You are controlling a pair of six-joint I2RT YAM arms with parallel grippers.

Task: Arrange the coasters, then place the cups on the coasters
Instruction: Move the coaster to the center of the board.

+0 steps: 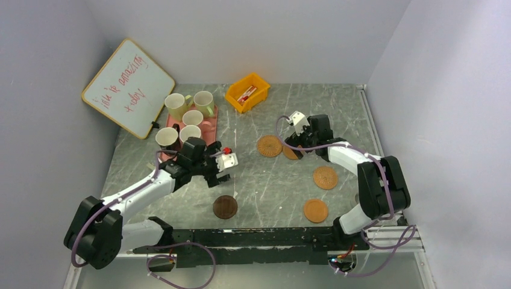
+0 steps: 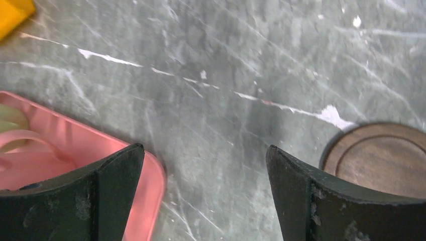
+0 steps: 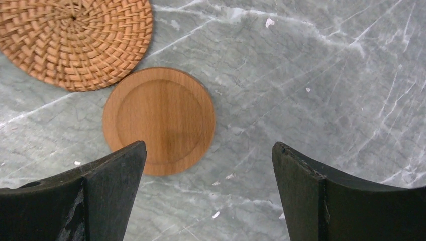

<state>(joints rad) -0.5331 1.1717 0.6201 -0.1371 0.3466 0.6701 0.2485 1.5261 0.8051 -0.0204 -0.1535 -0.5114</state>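
Several coasters lie on the marble table: a woven one (image 1: pixel 269 146), a plain orange-brown one (image 1: pixel 290 153) half under my right gripper, two more (image 1: pixel 325 177) (image 1: pixel 316 211) to the right front, and a dark brown one (image 1: pixel 225 206). Several cups stand on the pink tray (image 1: pixel 211 125): pale green (image 1: pixel 176 106) (image 1: pixel 203 102), pale pink (image 1: pixel 193 118) (image 1: pixel 190 133) and black (image 1: pixel 167 138). My right gripper (image 3: pixel 208 146) (image 1: pixel 296 146) hangs open partly over the plain coaster (image 3: pixel 160 120), beside the woven coaster (image 3: pixel 75 40). My left gripper (image 2: pixel 204 147) (image 1: pixel 218 174) is open and empty between the tray (image 2: pixel 75 145) and the dark coaster (image 2: pixel 382 160).
A yellow bin (image 1: pixel 247 91) holding small items stands at the back, right of the tray. A whiteboard (image 1: pixel 128 87) leans against the left wall. Grey walls close the table on three sides.
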